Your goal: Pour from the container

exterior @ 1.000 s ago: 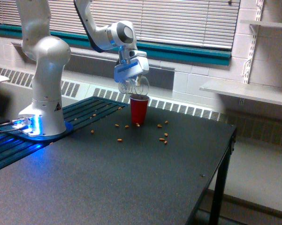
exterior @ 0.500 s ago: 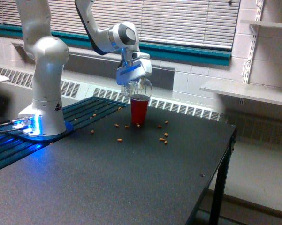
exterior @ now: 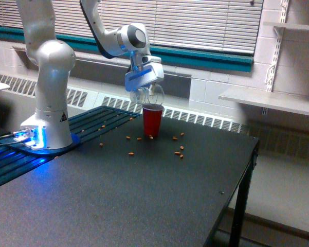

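Small clear see-through cup [exterior: 149, 94] tipped on its side just above the rim of the opaque red plastic cup [exterior: 152, 121], clamped in the white and blue robot hand [exterior: 144, 86]. Red cup upright on the dark speckled desk [exterior: 144, 195], brown nut-like pieces [exterior: 180, 151] scattered around its base.

I see a dark counter [exterior: 144, 195] carrying a red cup [exterior: 152, 121], with brown nuts [exterior: 180, 152] scattered around the cup.
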Controlling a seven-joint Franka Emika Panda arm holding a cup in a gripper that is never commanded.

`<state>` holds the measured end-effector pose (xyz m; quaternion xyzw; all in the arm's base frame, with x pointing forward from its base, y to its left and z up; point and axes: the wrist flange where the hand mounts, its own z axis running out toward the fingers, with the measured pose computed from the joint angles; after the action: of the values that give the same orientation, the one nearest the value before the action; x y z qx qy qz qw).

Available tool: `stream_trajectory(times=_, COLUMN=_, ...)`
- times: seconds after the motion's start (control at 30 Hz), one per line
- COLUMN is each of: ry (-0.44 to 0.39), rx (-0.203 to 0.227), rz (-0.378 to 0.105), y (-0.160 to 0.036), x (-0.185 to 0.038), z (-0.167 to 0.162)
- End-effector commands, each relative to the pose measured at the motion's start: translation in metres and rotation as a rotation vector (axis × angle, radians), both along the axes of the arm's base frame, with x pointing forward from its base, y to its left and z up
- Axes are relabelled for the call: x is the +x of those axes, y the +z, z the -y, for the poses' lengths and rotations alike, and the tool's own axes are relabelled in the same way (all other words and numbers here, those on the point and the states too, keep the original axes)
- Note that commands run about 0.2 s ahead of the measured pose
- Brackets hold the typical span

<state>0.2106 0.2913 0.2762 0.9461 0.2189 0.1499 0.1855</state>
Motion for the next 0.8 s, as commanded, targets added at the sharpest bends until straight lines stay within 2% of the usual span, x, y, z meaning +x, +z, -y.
stream_trajectory(times=0.03, ry=0.013, rx=0.012, rz=0.019, y=0.009, x=-0.023, z=-0.013)
stream_trajectory(times=0.13, ry=-0.002, rx=0.027, rz=0.034, y=0.015, x=-0.024, z=-0.016)
stream_trajectory(times=0.17, ry=-0.003, rx=0.032, rz=0.031, y=0.016, x=-0.017, z=-0.012)
stream_trajectory(times=0.47, ry=-0.026, rx=0.073, rz=0.067, y=0.03, x=-0.005, z=0.0)
stream_trajectory(times=0.67, ry=-0.051, rx=0.099, rz=0.098, y=0.043, x=-0.009, z=0.003)
stream_trajectory(times=0.8, ry=-0.067, rx=0.121, rz=0.112, y=0.05, x=0.001, z=0.012)
